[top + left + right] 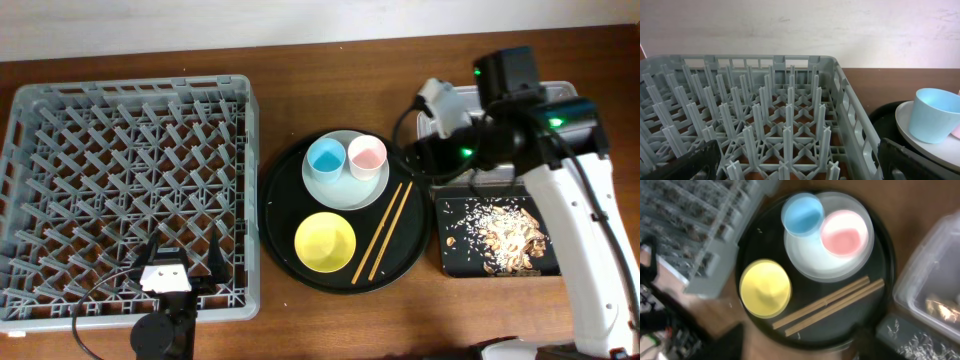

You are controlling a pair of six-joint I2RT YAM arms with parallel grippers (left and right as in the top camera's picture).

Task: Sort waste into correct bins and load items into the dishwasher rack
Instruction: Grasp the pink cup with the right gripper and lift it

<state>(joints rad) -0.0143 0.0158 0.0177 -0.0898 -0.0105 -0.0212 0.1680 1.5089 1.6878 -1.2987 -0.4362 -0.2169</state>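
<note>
The grey dishwasher rack [130, 190] fills the left and holds nothing. My left gripper [183, 258] is open and empty over its near edge; in the left wrist view its fingers [800, 172] straddle rack pegs [785, 120]. On the round black tray [285, 240] stand the pale plate [345, 190] bearing the blue cup [326, 156] and pink cup [366, 155], the yellow bowl [325, 242] and the chopsticks [383, 230]. My right gripper [422, 120] is open and empty, high over that tray's right edge [802, 347]. Brownish flaky scraps [505, 235] lie in the black rectangular tray [445, 265].
The clear tub [565, 92] stands behind the black rectangular tray, mostly under my right arm [520, 130]; something pale lies in it, blurred [940, 305]. Bare wooden table [330, 80] shows behind the round tray. A wall [800, 25] rises behind the rack.
</note>
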